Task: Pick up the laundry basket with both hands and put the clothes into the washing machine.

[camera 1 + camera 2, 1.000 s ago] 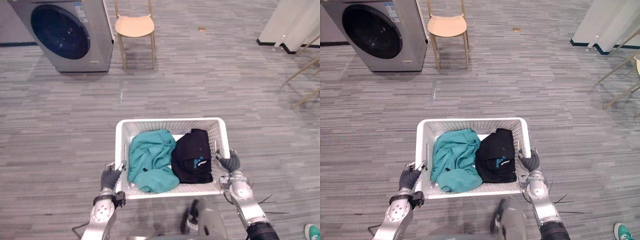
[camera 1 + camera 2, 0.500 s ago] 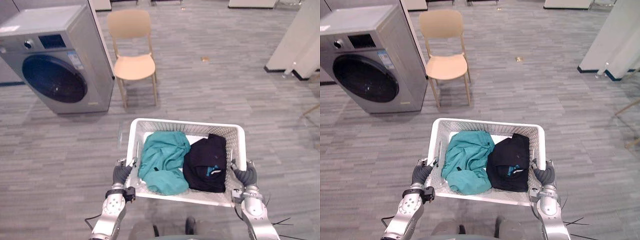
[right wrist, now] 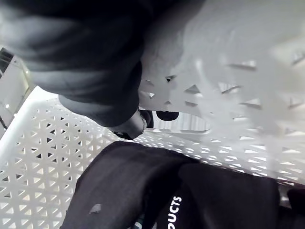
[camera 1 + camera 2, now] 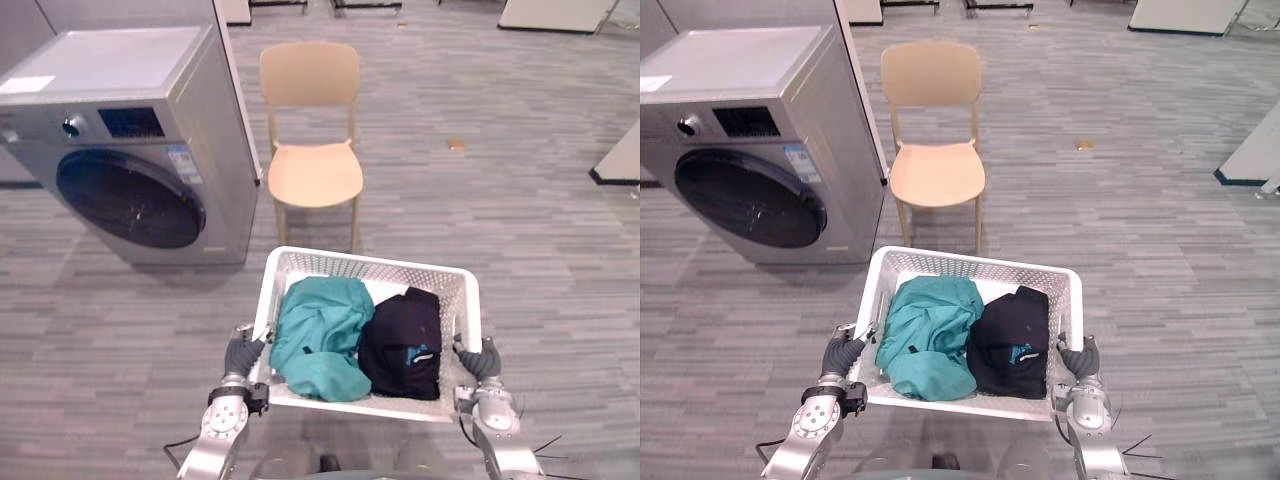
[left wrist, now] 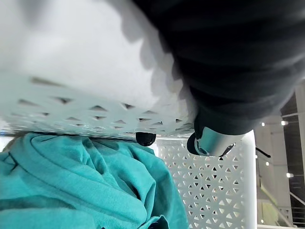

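I carry a white mesh laundry basket [image 4: 370, 262] low in front of me. A crumpled teal garment [image 4: 315, 335] lies in its left half and a black garment [image 4: 405, 340] in its right half. My left hand [image 4: 240, 355] is curled over the basket's left rim, and my right hand [image 4: 478, 362] grips the right rim. In the left wrist view a dark fingertip [image 5: 145, 139] hooks through the wall above the teal garment [image 5: 76, 181]. The right wrist view has the black garment [image 3: 143, 186] against the mesh wall [image 3: 43, 143]. The silver washing machine [image 4: 130, 170] stands ahead on the left, its round door [image 4: 130, 198] closed.
A tan wooden chair [image 4: 313, 150] stands just right of the machine, straight beyond the basket. A white panel with a dark base [image 4: 620, 160] is at the far right. A small brown object [image 4: 457, 144] lies on the grey plank floor.
The camera has risen and come nearer: machine and chair now look closer and lower in the picture. The basket stays held between both hands with the clothes unmoved inside.
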